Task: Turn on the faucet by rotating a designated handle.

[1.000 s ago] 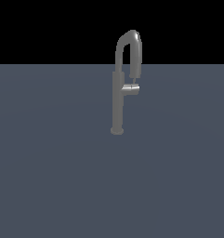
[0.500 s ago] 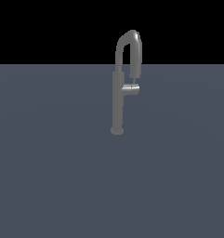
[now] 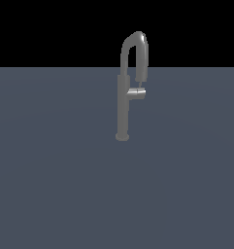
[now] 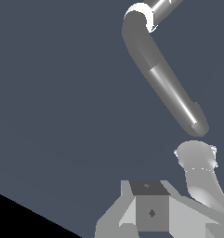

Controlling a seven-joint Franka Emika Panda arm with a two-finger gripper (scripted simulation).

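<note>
A flat blue-grey worktop carries only the faucet, which stands upright on its small round base toward the far edge, its spout arching over to the exterior view's right. The handle juts sideways from the post just below the spout's end. No arm shows in the exterior view. In the wrist view the hand sits above and clear of the faucet's tubing; whether its fingers are wide or narrow cannot be told.
</note>
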